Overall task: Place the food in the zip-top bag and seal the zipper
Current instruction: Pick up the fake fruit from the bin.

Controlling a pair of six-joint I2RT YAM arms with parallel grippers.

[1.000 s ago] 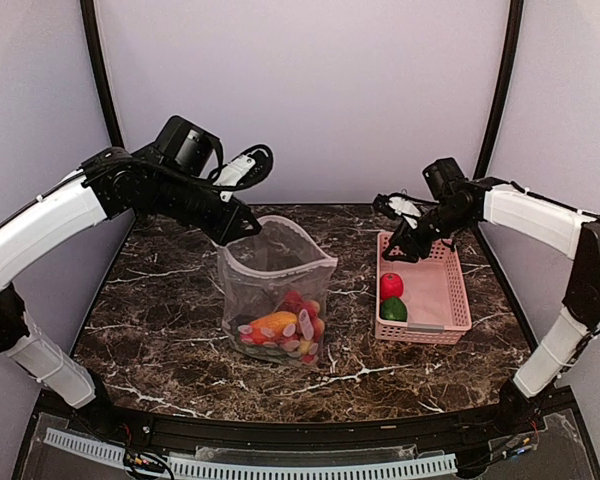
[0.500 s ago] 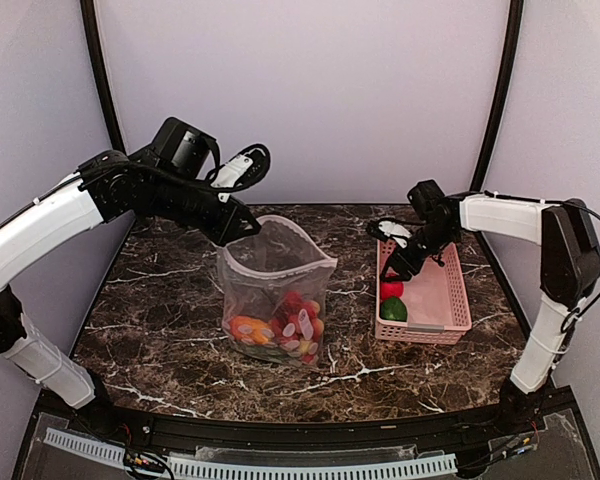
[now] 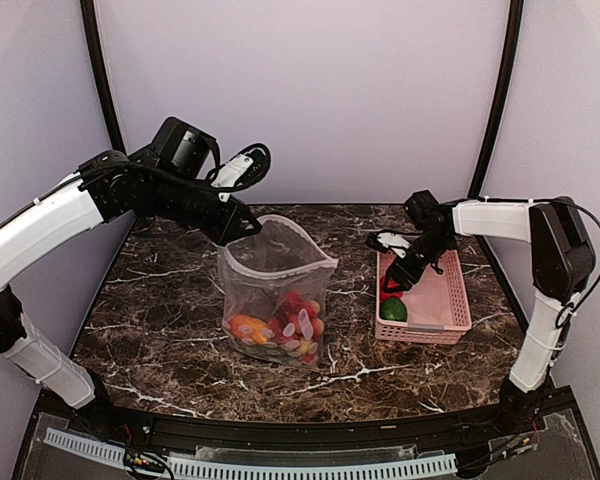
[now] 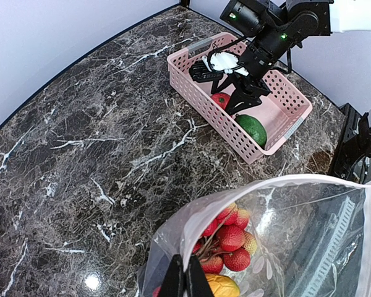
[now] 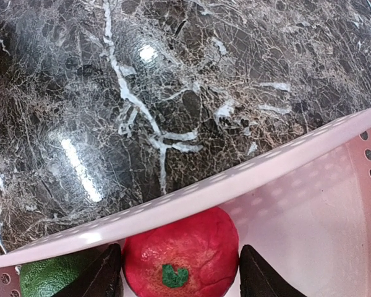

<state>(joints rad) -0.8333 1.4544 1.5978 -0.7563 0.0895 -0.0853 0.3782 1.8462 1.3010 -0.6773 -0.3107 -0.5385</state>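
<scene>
While L claw (image 4: pixel 184 281) clamps zip-top bag (image 4: pixel 334 235) rim, your R claw (image 5: pixel 182 275) hangs open astride red fruit (image 5: pixel 180 247) at basket (image 5: pixel 235 180) left wall: fruit sits btw its fingers.

Surface (image 3: pixel 160 300): dark brown marble look, white veining, glossy, with bright glare spots. Pink basket (image 3: pixel 436 296): rectangular slotted plastic, lying flat on the right half of the surface, long sides running front to back. Backdrop wall (image 3: pixel 300 100): plain pale lilac. Left black pole (image 3: pixel 98 75) and right black pole (image 3: pixel 500 90) rise at the rear corners. White slotted strip (image 3: pixel 280 467) runs along the near edge, below the surface.
</scene>
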